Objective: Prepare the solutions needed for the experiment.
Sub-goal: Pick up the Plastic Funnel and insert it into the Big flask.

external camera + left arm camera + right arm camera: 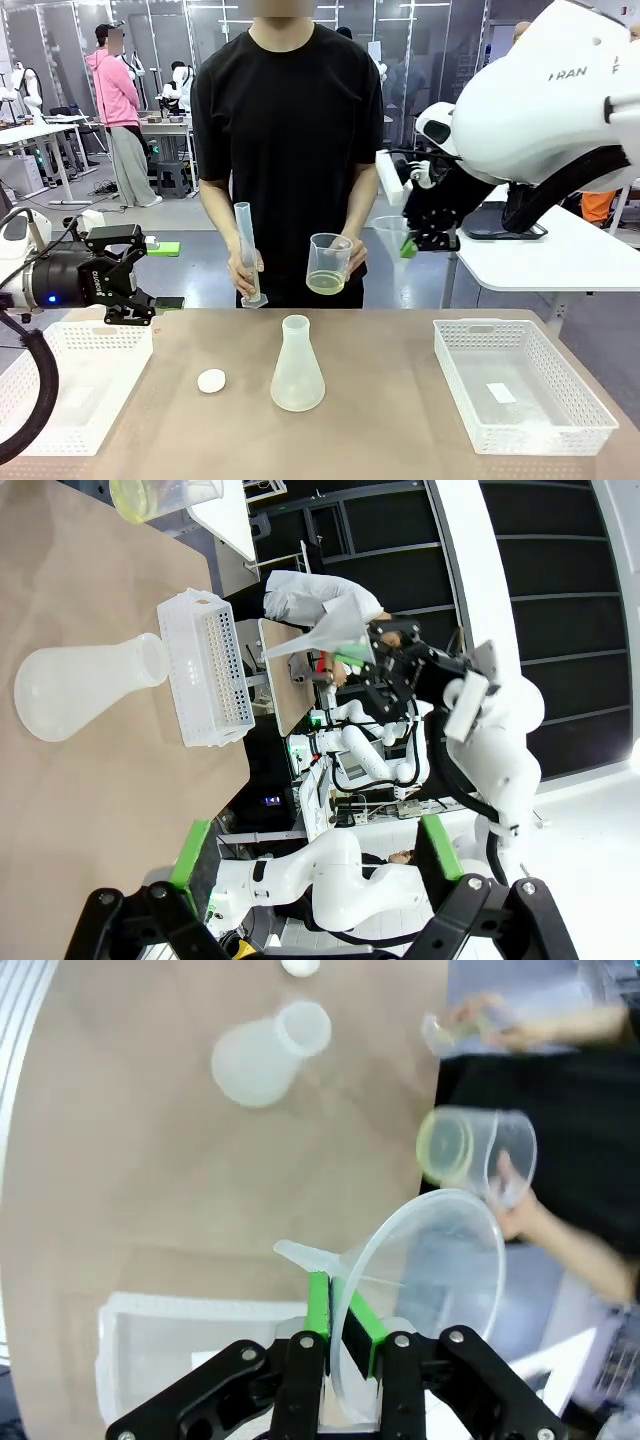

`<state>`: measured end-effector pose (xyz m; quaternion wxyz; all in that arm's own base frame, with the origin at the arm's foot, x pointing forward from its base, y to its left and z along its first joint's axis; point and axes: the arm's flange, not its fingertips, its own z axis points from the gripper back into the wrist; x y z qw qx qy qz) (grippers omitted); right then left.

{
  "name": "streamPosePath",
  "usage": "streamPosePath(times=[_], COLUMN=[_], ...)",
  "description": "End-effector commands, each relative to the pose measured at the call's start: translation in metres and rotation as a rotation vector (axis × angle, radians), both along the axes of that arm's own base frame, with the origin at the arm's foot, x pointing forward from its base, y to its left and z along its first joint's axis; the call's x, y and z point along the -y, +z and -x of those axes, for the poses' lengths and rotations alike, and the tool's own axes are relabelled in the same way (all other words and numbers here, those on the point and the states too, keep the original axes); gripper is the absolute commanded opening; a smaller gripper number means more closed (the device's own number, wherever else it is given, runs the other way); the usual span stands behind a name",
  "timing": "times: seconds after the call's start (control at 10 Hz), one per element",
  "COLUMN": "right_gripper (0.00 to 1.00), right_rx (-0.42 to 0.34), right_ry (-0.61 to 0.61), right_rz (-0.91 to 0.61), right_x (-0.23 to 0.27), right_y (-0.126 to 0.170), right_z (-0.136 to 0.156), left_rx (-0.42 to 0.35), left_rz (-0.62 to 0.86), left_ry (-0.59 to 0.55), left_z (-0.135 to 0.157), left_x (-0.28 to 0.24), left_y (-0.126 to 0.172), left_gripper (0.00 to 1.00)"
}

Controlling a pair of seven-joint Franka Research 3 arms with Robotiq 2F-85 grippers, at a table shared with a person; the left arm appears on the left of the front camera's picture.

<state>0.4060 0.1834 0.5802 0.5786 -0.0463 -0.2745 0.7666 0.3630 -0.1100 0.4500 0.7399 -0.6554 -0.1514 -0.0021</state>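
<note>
Beyond the brown table a lab room with other benches stretches away, and a person in a black shirt stands at the far edge. One hand holds a tall graduated cylinder; the other hand holds a clear beaker with the pale yellow-green solution in its bottom, above the far edge. A frosted conical flask stands upright mid-table, looking empty, with a small white stopper just left of it. White baskets sit at the left and right. My left end effector hovers over the left basket's far corner, fingers spread wide and holding nothing. My right end effector hangs high at the far right, clamped on a clear funnel.

From my left wrist, my left end effector gapes open. Across the table I see the flask, the right basket past it, the beaker, and the funnel.

From my right wrist, my right end effector pinches the funnel's rim between its green pads. Below lie the flask, the stopper and the basket. The beaker, in the person's hand, carries the solution.
</note>
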Motion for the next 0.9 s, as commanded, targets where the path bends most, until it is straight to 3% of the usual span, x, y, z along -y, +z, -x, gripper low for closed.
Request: streamPosePath(times=[0.0, 0.3, 0.8], right_gripper=[0.07, 0.07, 0.07], right_rx=[0.044, 0.063, 0.050], right_ry=[0.149, 0.249, 0.209], right_rz=[-0.030, -0.006, 0.008], right_x=[-0.017, -0.056, -0.056], right_y=[-0.007, -0.009, -0.003], right_z=[0.011, 0.016, 0.026], left_rx=[0.005, 0.005, 0.005], left_rz=[-0.001, -0.001, -0.001], left_ry=[0.003, 0.003, 0.003], left_z=[0.000, 0.000, 0.000], left_x=[-0.002, -0.002, -0.002], left_y=[0.001, 0.001, 0.001], left_gripper=[1.00, 1.00, 1.00])
